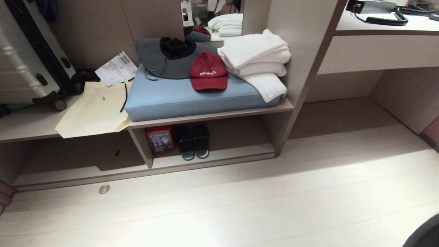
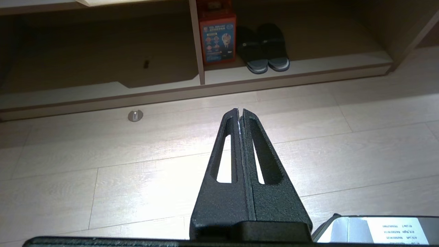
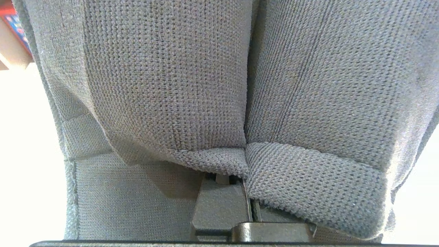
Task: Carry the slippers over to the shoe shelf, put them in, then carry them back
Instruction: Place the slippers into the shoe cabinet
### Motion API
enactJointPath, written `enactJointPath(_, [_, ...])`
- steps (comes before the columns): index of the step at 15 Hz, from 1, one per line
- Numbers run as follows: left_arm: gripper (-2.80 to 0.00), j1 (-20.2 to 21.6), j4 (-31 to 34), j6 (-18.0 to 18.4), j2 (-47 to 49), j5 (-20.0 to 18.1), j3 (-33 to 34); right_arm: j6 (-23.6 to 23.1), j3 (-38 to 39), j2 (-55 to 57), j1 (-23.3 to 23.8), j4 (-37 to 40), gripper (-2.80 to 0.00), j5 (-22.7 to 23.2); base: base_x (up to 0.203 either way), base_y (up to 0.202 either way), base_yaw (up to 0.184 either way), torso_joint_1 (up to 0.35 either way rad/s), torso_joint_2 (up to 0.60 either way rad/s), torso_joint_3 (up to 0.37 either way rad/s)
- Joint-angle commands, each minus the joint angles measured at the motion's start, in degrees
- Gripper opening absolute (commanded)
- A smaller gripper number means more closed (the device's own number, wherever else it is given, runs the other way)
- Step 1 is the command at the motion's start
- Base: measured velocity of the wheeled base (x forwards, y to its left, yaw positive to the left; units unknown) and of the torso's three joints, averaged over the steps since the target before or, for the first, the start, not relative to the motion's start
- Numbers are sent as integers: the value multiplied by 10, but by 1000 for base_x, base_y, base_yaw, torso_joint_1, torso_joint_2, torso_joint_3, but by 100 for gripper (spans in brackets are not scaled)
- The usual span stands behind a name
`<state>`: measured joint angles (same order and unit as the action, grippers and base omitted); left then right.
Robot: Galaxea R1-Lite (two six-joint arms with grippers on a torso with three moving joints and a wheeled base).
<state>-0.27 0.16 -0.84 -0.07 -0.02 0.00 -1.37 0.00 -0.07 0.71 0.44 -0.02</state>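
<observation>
Two hands to log, one loaded and one empty.

Right hand (image 3: 245, 185): your fingers are pressed together and pinching the slippers (image 3: 171, 85). The grey knit pair lies directly ahead of this hand and over its fingertips, the two slippers side by side with a seam line between them. The folded knit edges bunch right at the finger roots. The fabric blocks nearly everything beyond the hand. Only a corner of a red box (image 3: 13, 24) and a strip of pale floor show past one side. You cannot tell from this view how far the fingers reach into the pair.

Left hand (image 2: 240, 111): your fingers are pressed together tip to tip, with nothing between them. The hand hangs above the pale plank floor (image 2: 103, 171) and is apart from it. Ahead of the fingertips, well apart, is the shoe shelf (image 2: 308, 67), a low beige cubby with a dark front trim. Inside it, straight ahead and slightly to one side of the hand's line, a black pair (image 2: 262, 48) stands with its heels at the shelf's front edge. The red box (image 2: 217, 37) is just beside that pair, against the cubby's divider. A small metal stud (image 2: 135, 115) sits in the floor near the shelf front, off to the other side of the hand.

From the head camera, a blue cushion (image 1: 178, 96) lies on the board above the shoe shelf. It carries a red cap (image 1: 208, 71) and folded white towels (image 1: 255, 56).
</observation>
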Motion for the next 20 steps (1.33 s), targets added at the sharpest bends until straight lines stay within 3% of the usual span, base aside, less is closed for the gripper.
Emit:
enactJointPath(1, [-280,0,0,0,1,0,1,0,1,-2,0,0,-280,0,0,0,0,2,2,-197])
enactJointPath(20, [-280,0,0,0,1,0,1,0,1,-2,0,0,-280,0,0,0,0,3,3,-197])
